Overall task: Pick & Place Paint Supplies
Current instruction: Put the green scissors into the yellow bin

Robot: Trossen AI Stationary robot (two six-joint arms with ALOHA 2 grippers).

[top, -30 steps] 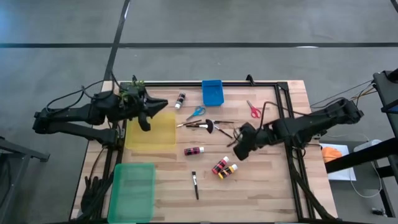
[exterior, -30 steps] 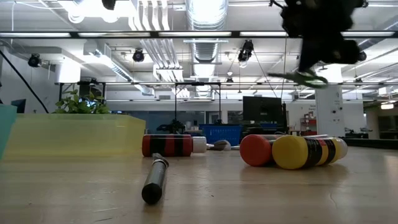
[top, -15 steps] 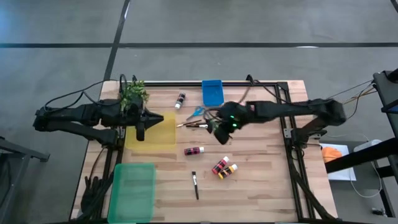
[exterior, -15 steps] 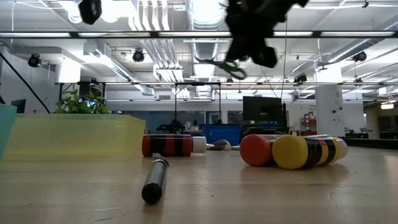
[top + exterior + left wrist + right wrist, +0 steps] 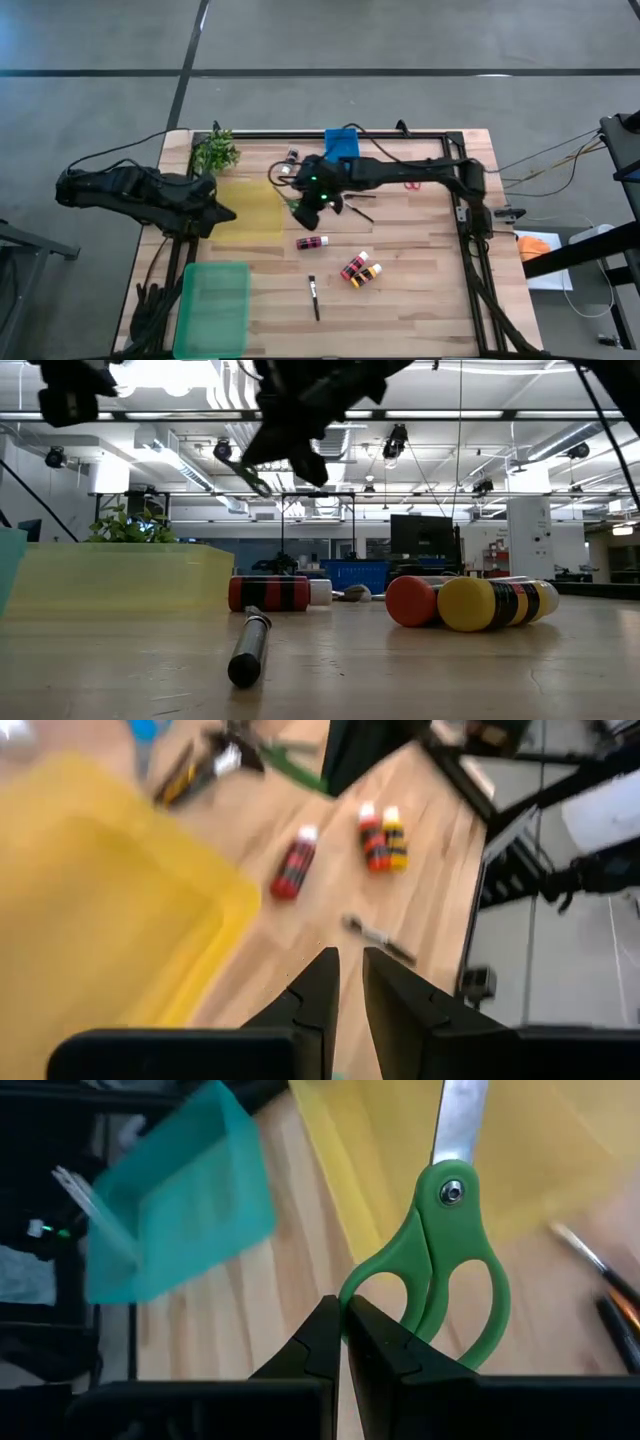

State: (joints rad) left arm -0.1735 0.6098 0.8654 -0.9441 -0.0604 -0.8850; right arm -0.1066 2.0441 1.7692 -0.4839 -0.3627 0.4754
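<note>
Right gripper (image 5: 343,1330) clamping green scissors (image 5: 440,1260), moved leftward to yellow tray (image 5: 245,210) edge; left gripper (image 5: 345,985) nearly closed, retreated.

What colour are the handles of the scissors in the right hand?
Green, clearest in the right wrist view: scissors, right hand.

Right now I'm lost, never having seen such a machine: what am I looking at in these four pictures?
Two dark robot arms work at a wooden table. One picture looks straight down, one looks level across the tabletop, and one comes from each wrist. The right pincer, shut, holds green-handled scissors beside a yellow bin. The left pincer holds nothing, near that bin's other side. On the table lie paint bottles, a paintbrush, a green bin and a blue bin.
</note>
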